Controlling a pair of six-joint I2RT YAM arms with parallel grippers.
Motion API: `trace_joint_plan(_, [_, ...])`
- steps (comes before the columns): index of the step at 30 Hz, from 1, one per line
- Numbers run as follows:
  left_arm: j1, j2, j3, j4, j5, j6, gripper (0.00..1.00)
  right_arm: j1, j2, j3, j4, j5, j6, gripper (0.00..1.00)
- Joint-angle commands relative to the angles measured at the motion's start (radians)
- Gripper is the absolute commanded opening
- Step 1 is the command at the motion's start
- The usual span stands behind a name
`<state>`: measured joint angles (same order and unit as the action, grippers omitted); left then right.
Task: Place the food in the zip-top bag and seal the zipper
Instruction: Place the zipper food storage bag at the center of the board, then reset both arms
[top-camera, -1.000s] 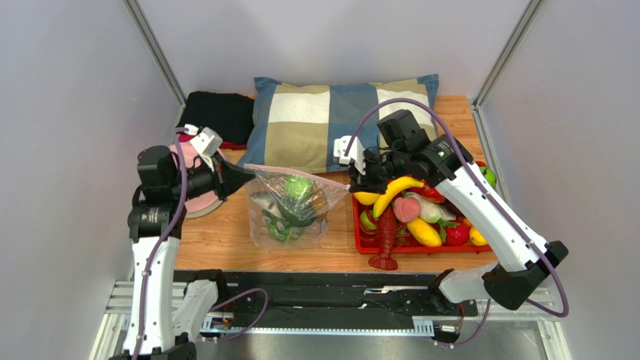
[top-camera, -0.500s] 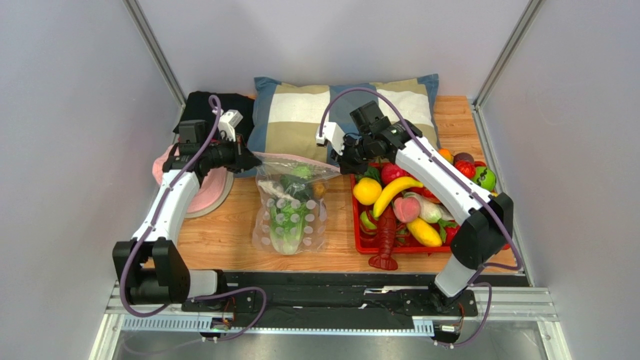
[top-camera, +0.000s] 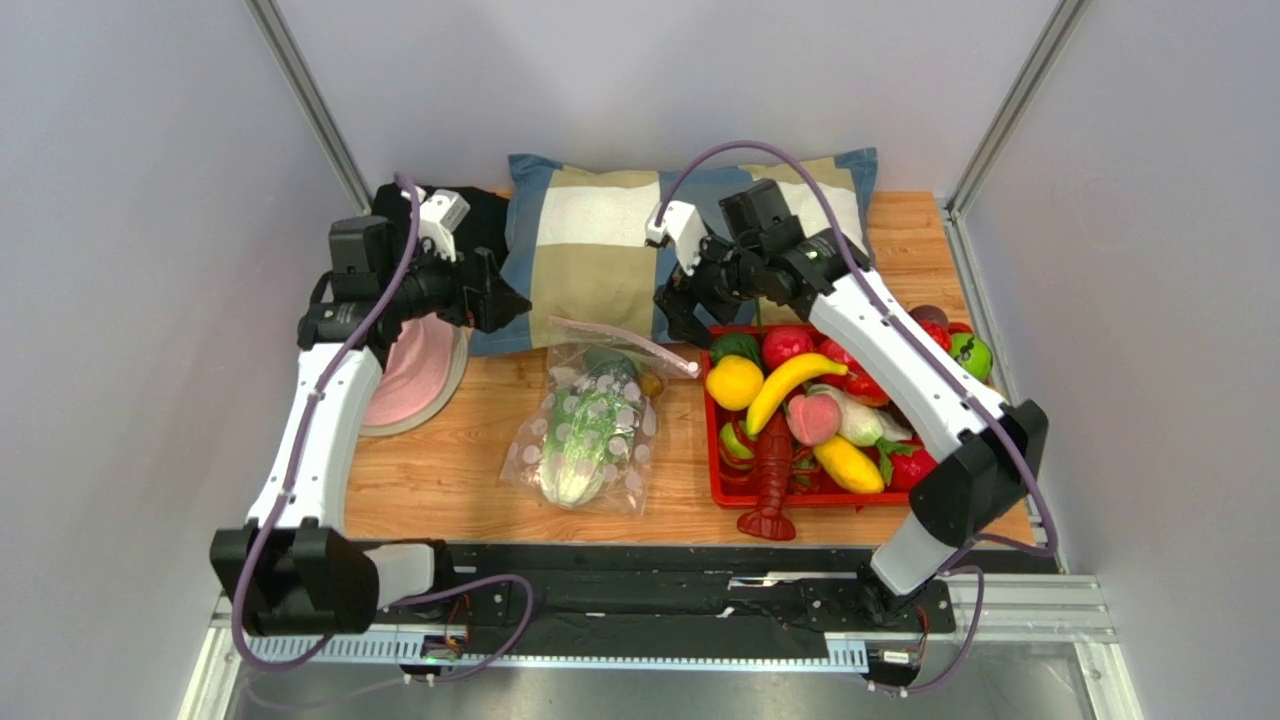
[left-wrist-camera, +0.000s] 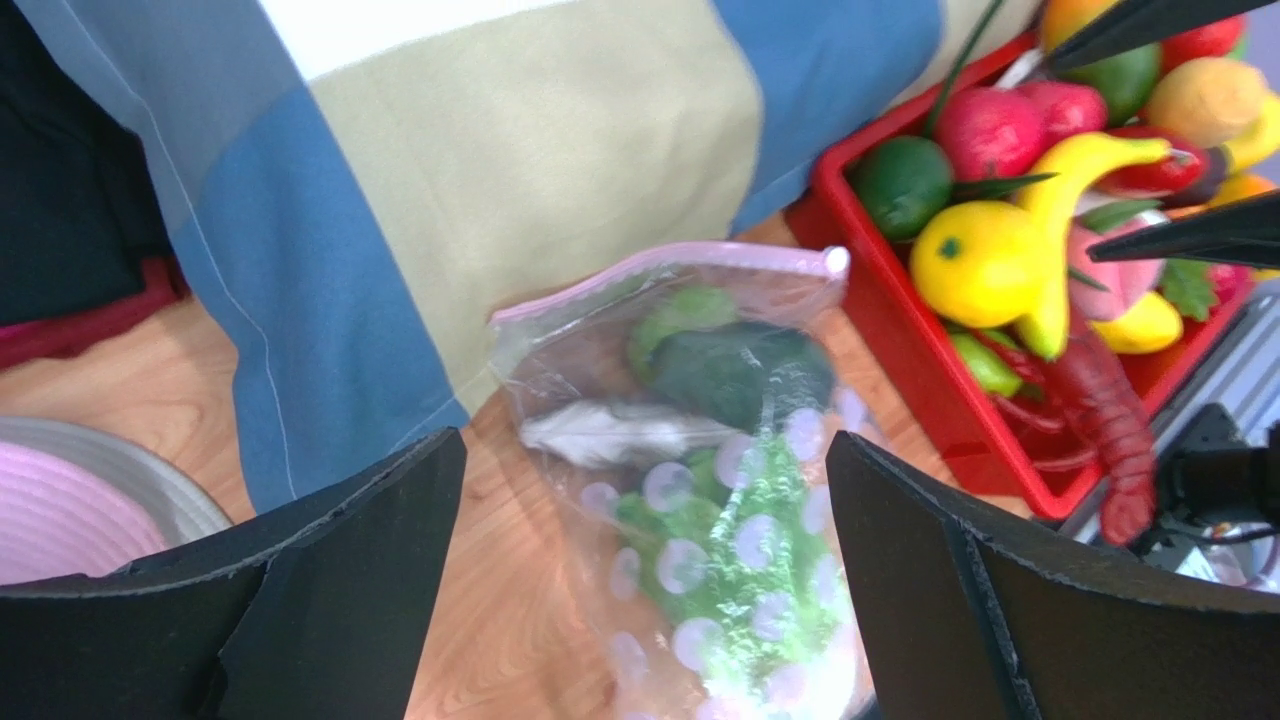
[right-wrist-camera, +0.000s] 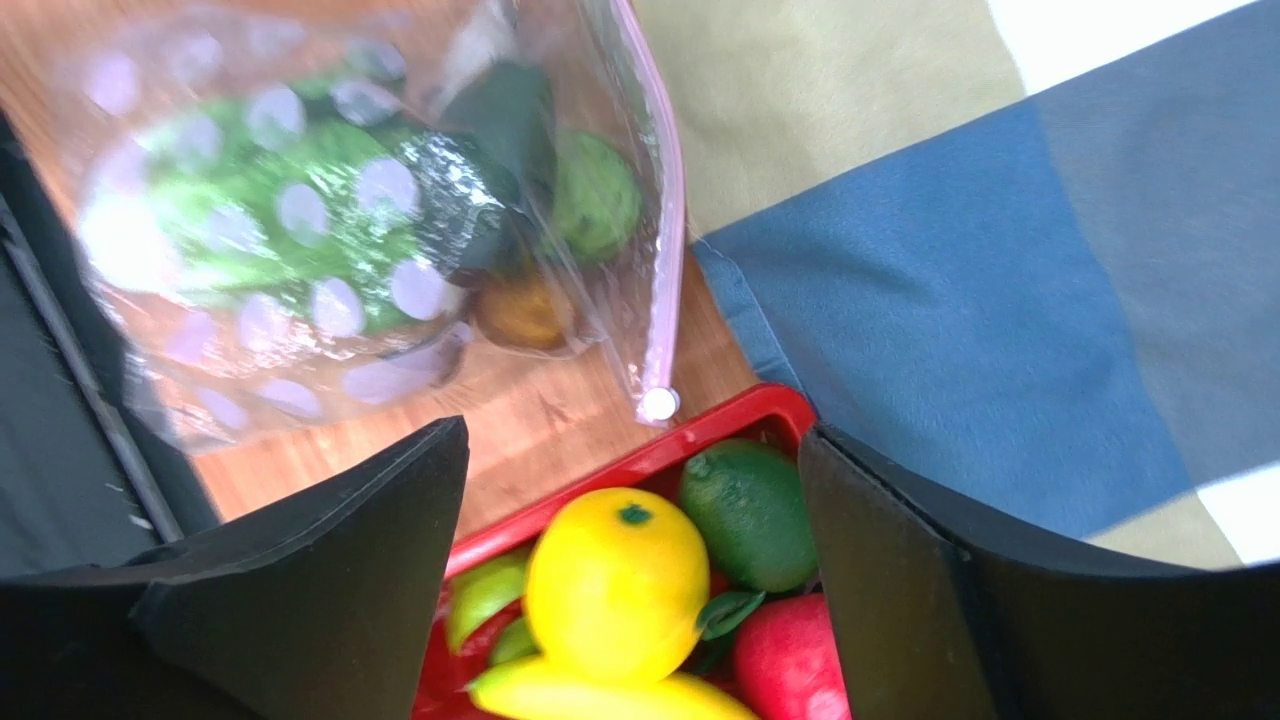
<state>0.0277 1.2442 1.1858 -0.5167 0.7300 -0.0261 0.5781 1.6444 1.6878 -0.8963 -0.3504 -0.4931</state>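
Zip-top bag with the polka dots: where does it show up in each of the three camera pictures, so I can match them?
Top external: the zip-top bag lies mid-table, just left of the red tray.
Left wrist: zip-top bag at lower centre, zipper along its top.
Right wrist: zip-top bag at upper left, zipper down its right side.
Shared landmark: the yellow lemon in the tray.

Checked pillow (top-camera: 601, 225) at the back. Black cloth (top-camera: 484, 219) beside its left end, pink dish (top-camera: 413, 375) nearby. Red tray (top-camera: 711, 443) before its right half.
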Motion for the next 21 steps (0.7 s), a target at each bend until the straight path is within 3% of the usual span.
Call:
trace_joint_plan(1, [0.001, -0.109, 0.155, -0.165, -0.004, 0.061, 0.99, -0.014, -0.171, 0.029, 0.094, -0.024, 0.195, 0.87])
trace_joint_plan(6, [0.001, -0.029, 0.444, -0.438, -0.087, 0.101, 0.99, -0.110, -0.296, -0.037, 0.167, -0.009, 0.373, 0.90])
trace_joint_plan(9, [0.001, 0.030, 0.537, -0.635, -0.121, 0.124, 0.99, -0.194, -0.386, -0.123, 0.178, 0.014, 0.450, 0.91])
trace_joint_plan(14, [0.001, -0.037, 0.414, -0.635, -0.196, 0.138, 0.99, -0.389, -0.535, -0.330, 0.168, -0.009, 0.556, 0.91])
trace_joint_plan(18, [0.000, -0.097, 0.296, -0.620, -0.204, 0.149, 0.99, -0.448, -0.674, -0.442, 0.139, -0.005, 0.545, 0.91])
trace_joint_plan(21, [0.001, -0.111, 0.301, -0.632, -0.224, 0.147, 0.99, -0.452, -0.724, -0.464, 0.135, 0.008, 0.556, 0.91])
